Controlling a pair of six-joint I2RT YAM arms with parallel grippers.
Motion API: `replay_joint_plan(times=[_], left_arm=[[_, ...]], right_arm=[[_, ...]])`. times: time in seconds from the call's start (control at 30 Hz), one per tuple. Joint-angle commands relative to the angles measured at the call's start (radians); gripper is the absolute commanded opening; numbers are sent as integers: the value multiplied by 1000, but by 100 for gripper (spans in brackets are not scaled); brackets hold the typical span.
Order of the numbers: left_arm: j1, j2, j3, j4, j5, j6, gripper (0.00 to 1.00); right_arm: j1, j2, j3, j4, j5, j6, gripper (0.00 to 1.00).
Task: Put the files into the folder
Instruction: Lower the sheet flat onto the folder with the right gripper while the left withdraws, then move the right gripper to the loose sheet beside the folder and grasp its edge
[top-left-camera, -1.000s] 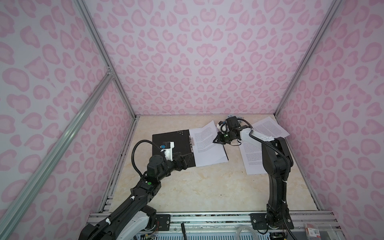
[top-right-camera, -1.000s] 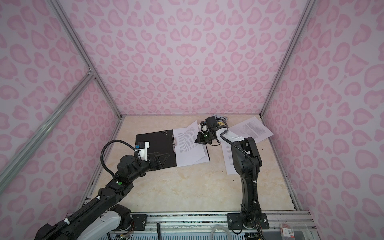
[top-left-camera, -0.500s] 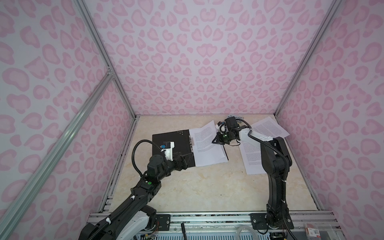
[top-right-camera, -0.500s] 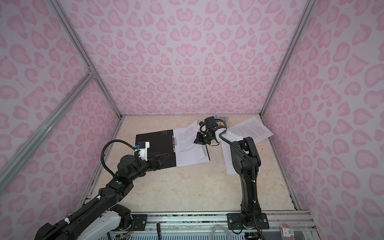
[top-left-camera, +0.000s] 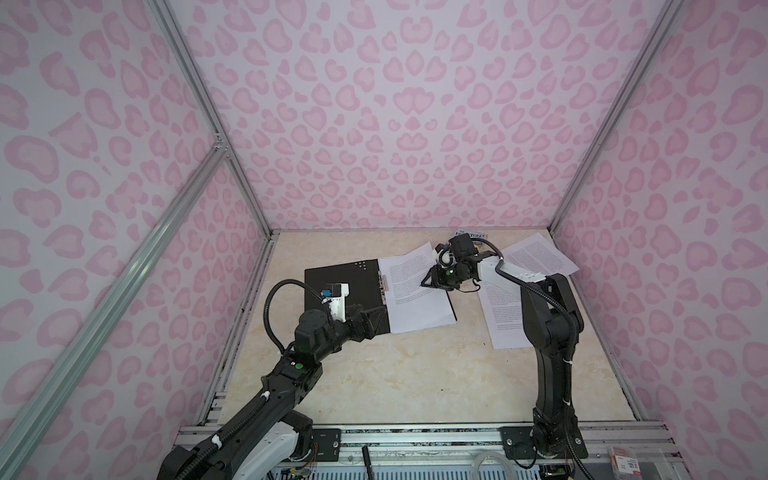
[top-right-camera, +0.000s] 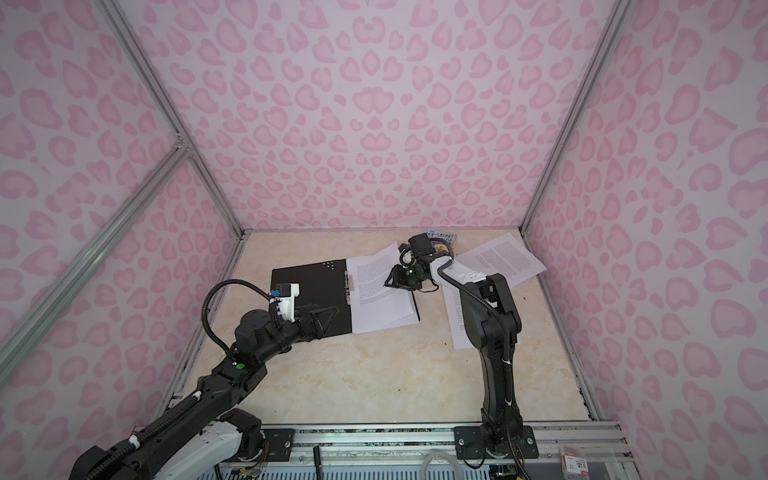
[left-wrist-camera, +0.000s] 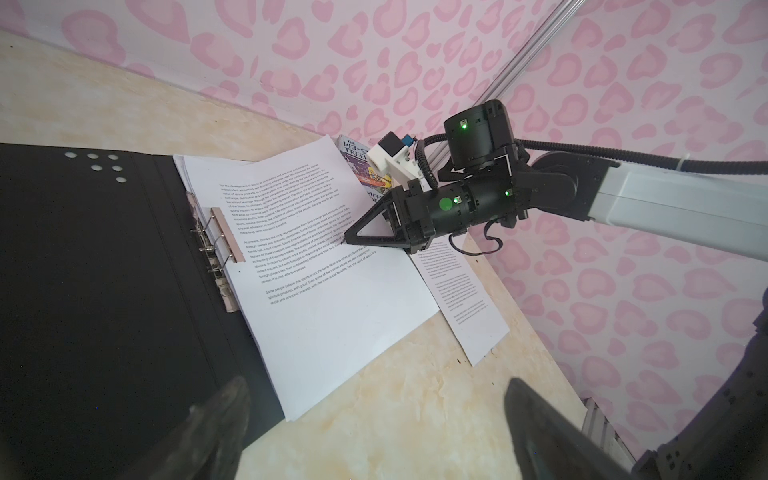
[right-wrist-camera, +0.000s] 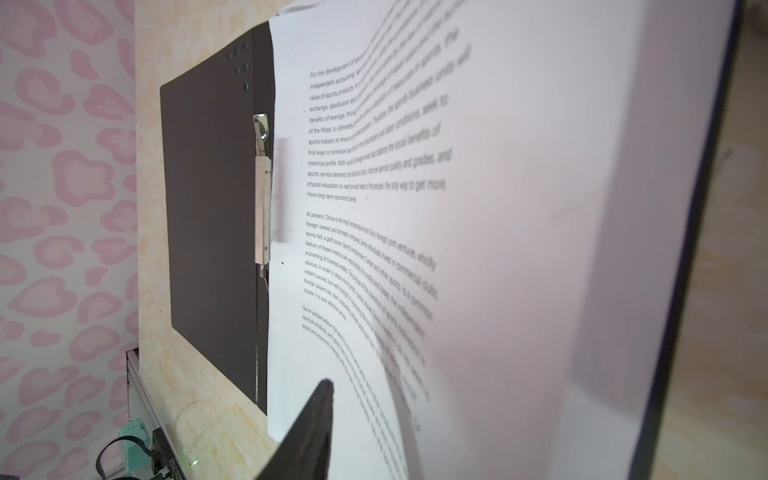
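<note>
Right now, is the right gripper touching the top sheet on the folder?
Touching. In the left wrist view the right gripper rests tip-down on the top sheet, no gap.

Folder (top-left-camera: 345, 274) open flat, black inside up, printed white files (top-left-camera: 415, 303) on one half, other sheets (top-left-camera: 503, 328) loose nearby

The book (left-wrist-camera: 360, 160) cover reads "143-S… TREE"; the top sheet (left-wrist-camera: 332, 299) begins "For the development".
</note>
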Motion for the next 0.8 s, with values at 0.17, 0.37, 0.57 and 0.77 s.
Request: replay_joint_plan(times=[0.17, 0.37, 0.57, 0.77], left_arm=[[0, -15, 13, 16, -13, 0, 97], [0, -34, 8, 1, -82, -28, 97], [0, -21, 57, -77, -118, -69, 97], [0, 3, 98, -127, -115, -68, 97]], right_arm=[[-39, -173, -109, -51, 357, -12, 69], [-196, -389, -387, 100, 451, 91, 90], [-333, -489, -608, 219, 402, 148, 98], [-358, -530, -724, 279, 399, 175, 98]])
